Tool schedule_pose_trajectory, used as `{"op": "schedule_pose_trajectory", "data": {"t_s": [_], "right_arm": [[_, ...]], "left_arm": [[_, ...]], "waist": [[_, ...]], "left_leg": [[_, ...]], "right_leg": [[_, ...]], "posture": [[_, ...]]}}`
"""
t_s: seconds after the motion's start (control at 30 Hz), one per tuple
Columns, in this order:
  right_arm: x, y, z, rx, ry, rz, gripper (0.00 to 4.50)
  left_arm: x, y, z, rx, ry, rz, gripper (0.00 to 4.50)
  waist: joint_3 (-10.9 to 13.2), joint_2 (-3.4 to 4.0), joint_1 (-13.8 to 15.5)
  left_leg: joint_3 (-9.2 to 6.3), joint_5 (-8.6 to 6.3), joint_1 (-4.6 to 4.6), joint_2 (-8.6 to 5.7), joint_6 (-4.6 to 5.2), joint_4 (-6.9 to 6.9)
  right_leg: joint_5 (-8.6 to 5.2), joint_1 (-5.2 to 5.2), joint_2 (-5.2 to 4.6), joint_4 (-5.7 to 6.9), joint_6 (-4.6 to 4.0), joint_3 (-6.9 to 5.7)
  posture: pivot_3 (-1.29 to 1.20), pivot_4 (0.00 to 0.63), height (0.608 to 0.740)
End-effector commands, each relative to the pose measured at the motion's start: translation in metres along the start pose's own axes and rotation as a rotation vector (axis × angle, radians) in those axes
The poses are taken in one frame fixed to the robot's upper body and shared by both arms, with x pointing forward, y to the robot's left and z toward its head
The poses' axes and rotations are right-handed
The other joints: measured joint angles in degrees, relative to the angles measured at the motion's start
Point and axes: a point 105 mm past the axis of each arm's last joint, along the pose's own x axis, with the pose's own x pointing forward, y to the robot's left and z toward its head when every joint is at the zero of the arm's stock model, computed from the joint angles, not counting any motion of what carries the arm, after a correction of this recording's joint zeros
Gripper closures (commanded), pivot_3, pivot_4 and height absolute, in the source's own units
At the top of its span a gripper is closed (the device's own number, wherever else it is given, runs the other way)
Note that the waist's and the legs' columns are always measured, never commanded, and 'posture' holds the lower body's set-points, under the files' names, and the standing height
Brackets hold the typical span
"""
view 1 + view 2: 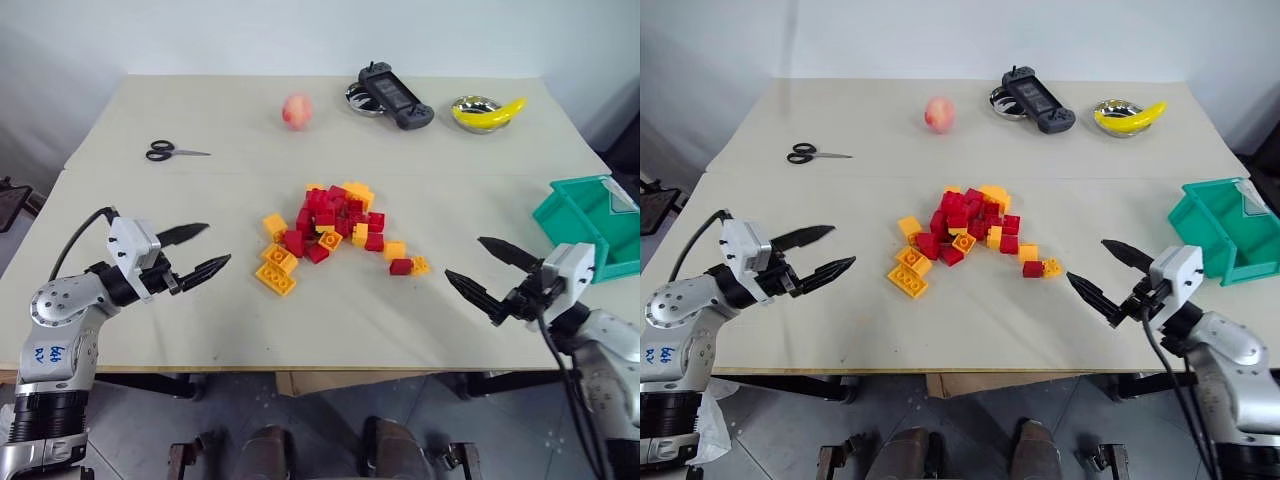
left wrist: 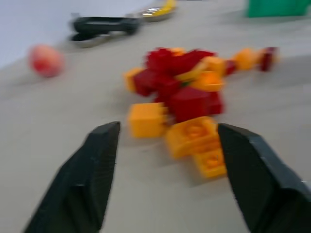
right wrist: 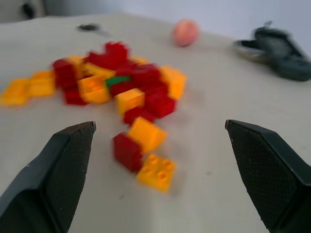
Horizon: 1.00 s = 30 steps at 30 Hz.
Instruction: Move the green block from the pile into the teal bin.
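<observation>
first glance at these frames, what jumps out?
The pile of red and orange-yellow bricks at the table's middle, with the green block half buried among them. Either side of it, the left pincer and right pincer hover open and empty, pointing inward. The teal bin sits at the table's right edge.

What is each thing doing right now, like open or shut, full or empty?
left hand: open, holding nothing
right hand: open wide, holding nothing
green block: wedged in the pile
teal bin: upright, no bricks seen inside
scissors: shut, lying flat
steel bowl: holds a banana
</observation>
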Motion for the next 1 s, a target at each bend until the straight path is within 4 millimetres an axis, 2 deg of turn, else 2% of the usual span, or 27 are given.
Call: {"op": "schedule_pose_trajectory", "data": {"t_s": [0.03,0.13,0.23,0.27,0.43,0.57,0.7,0.87,1.0], "right_arm": [[0.007,0.008,0.012,-0.025,-0.024,0.053,0.0],[0.018,0.014,0.014,-0.033,-0.042,0.063,0.0],[0.027,0.02,0.017,-0.045,-0.057,0.075,0.0],[0.029,0.021,0.019,-0.048,-0.063,0.077,0.0],[0.034,0.025,0.021,-0.046,-0.088,0.077,0.0],[0.037,0.029,0.021,-0.035,-0.102,0.079,0.0],[0.041,0.037,0.021,-0.015,-0.118,0.077,0.0],[0.048,0.046,0.023,-0.005,-0.133,0.078,0.0],[0.049,0.048,0.025,-0.002,-0.135,0.068,0.0]], "left_arm": [[0.016,-0.014,0.0,-0.027,-0.024,-0.127,2.45],[0.053,-0.026,0.003,-0.041,-0.081,-0.209,3.4],[0.09,-0.041,-0.005,-0.045,-0.065,-0.304,4.32],[0.102,-0.041,-0.005,-0.046,-0.065,-0.311,4.44],[0.153,-0.037,0.0,-0.075,-0.028,-0.334,4.44],[0.179,-0.014,0.01,-0.116,-0.045,-0.217,4.44],[0.192,0.016,0.009,-0.122,-0.01,-0.045,4.44],[0.184,0.056,0.008,-0.195,-0.01,0.187,4.44],[0.174,0.064,0.001,-0.222,0.004,0.208,4.44]], "waist": [[0.0,0.0,0.01],[0.02,-0.04,0.19],[0.02,-0.05,1.02],[0.02,-0.05,1.24],[0.07,-0.14,1.61],[0.08,-0.17,1.55],[0.12,-0.23,1.18],[0.16,-0.29,1.29],[0.17,-0.31,1.29]], "left_leg": [[0.0,0.0,0.01,0.0,0.0,0.01],[0.02,0.0,0.0,-0.01,0.0,0.06],[0.01,0.0,-0.03,-0.04,0.0,0.13],[0.02,0.0,-0.03,-0.04,0.0,0.13],[0.01,0.01,-0.08,-0.05,0.01,0.15],[0.01,0.01,-0.12,-0.06,0.02,0.14],[0.01,0.0,-0.12,-0.06,0.02,0.08],[0.0,0.0,-0.12,-0.06,0.02,0.08],[0.0,0.0,-0.13,-0.06,0.03,0.07]], "right_leg": [[0.0,0.0,0.0,0.01,0.0,0.0],[0.0,0.01,0.0,0.02,0.0,0.01],[0.02,0.03,-0.01,0.01,0.04,0.0],[0.02,0.03,-0.01,-0.01,0.04,0.0],[0.02,0.02,0.0,-0.01,0.04,-0.02],[0.03,0.02,0.0,-0.06,0.06,-0.04],[0.03,-0.01,0.0,-0.07,0.06,-0.05],[0.03,-0.02,0.0,-0.07,0.06,-0.05],[0.03,-0.01,0.0,-0.07,0.07,-0.06]], "posture": [[0.0,0.15,0.74],[0.0,0.15,0.74],[0.0,0.15,0.74],[0.0,0.15,0.74],[0.0,0.15,0.74],[0.0,0.15,0.74],[0.0,0.15,0.74],[0.0,0.15,0.74],[0.0,0.15,0.74]]}}
